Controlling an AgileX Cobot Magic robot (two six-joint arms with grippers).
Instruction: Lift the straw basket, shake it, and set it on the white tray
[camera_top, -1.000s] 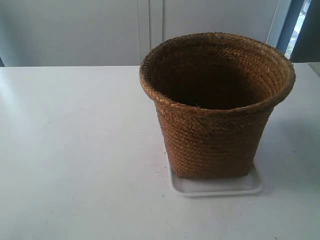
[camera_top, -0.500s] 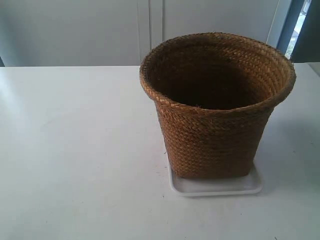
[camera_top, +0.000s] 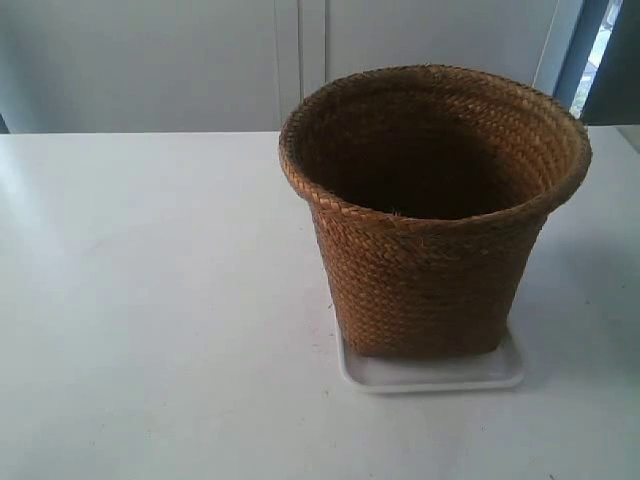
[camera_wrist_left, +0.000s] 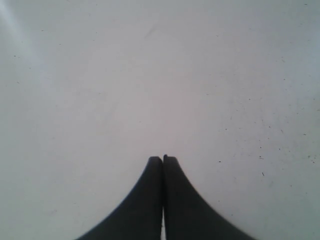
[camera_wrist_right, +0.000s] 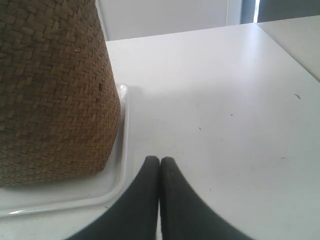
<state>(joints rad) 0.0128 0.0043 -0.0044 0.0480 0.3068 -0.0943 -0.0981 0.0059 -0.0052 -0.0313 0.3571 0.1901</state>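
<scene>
The brown woven straw basket (camera_top: 430, 215) stands upright on the white tray (camera_top: 430, 372), right of centre on the white table in the exterior view. No arm shows in that view. In the right wrist view the basket's wall (camera_wrist_right: 55, 95) rises from the tray (camera_wrist_right: 65, 197), and my right gripper (camera_wrist_right: 160, 161) is shut and empty just beside the tray's corner, apart from the basket. My left gripper (camera_wrist_left: 163, 159) is shut over bare white tabletop, with neither basket nor tray in its view.
The white table (camera_top: 150, 300) stretches wide at the exterior view's left. Grey cabinet panels (camera_top: 200, 60) stand behind its far edge. A second white surface (camera_wrist_right: 295, 40) adjoins the table in the right wrist view.
</scene>
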